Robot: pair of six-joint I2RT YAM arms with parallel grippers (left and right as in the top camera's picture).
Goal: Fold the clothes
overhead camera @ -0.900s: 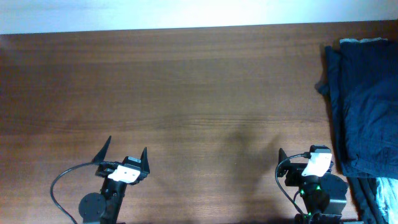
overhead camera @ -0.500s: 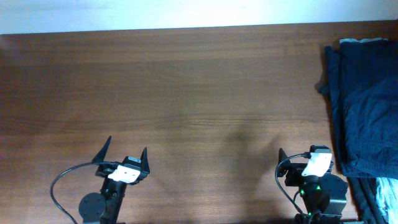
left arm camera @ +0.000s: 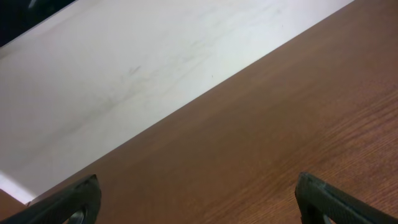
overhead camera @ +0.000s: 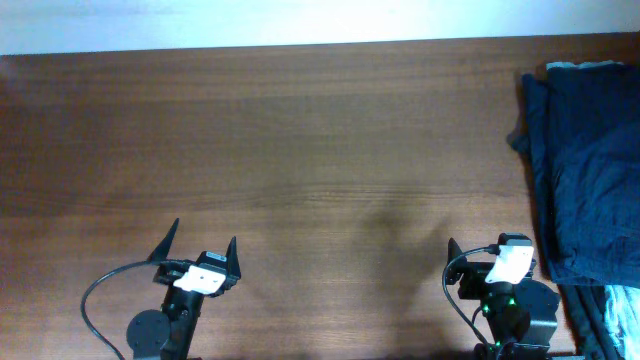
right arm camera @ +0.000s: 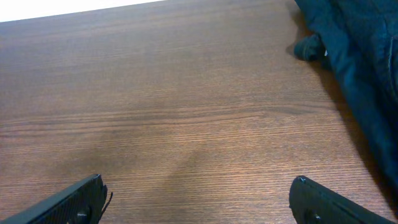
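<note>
Overhead, where do the shorts [overhead camera: 590, 170] lie?

— Heaped against the right edge of the surface [overhead camera: 300, 150], running out of frame. They are just beside the right arm and well apart from the left.

And the end effectors?

— The left end effector [overhead camera: 200, 245] is spread and holds nothing. The right end effector [right arm camera: 199, 202] is spread too, hovering over bare wood with the shorts off to its right.

What could go wrong?

— The cloth is bunched in layers, so I'd guess a pinch could take several folds at once and lift a lump instead of one hem. A paler cloth [overhead camera: 612, 320] touches the shorts near the right arm's base, and a careless drag might pull it along. A push outward could slide the shorts over the right edge, because they sit so close to it.

Room to work?

— Plenty, I'd say. The middle and left of the surface show only wood up to the far edge. Pulling the shorts leftward looks like the safe direction, and it would bring them nearer the left arm.
</note>
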